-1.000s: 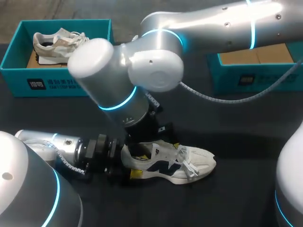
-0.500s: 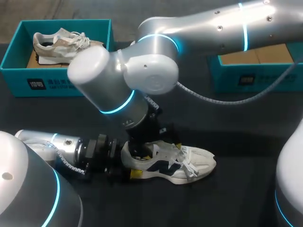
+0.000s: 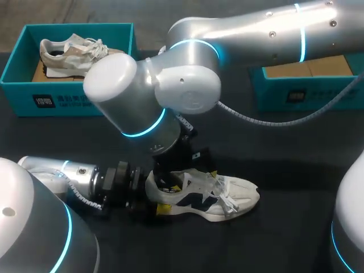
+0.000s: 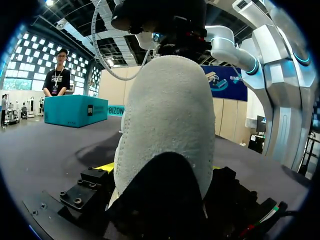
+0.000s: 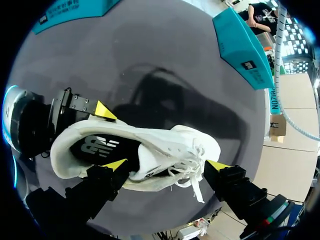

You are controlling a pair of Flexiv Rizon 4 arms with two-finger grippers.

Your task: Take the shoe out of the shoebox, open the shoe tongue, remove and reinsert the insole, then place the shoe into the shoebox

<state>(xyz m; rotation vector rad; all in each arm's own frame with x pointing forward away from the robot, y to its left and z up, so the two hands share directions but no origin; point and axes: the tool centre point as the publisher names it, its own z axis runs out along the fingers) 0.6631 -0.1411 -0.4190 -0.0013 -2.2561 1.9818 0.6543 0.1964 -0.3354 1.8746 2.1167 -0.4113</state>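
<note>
You have the white lace-up sneaker (image 3: 236,194) with navy side logo out of its box, resting on its sole on the black bench (image 3: 284,153). The left end effector (image 3: 154,198) is clenched on the heel from two sides; judged a brace, so the sneaker cannot slide while you work on it. The right end effector (image 5: 166,165) hangs released over the sneaker, one tip by the collar, the other past the laces, probably lined up for the tongue. The black insole (image 5: 95,147) sits inside and carries a white mark. The teal cardboard shoebox (image 3: 310,94) stands well apart; its white label print is not transcribed
</note>
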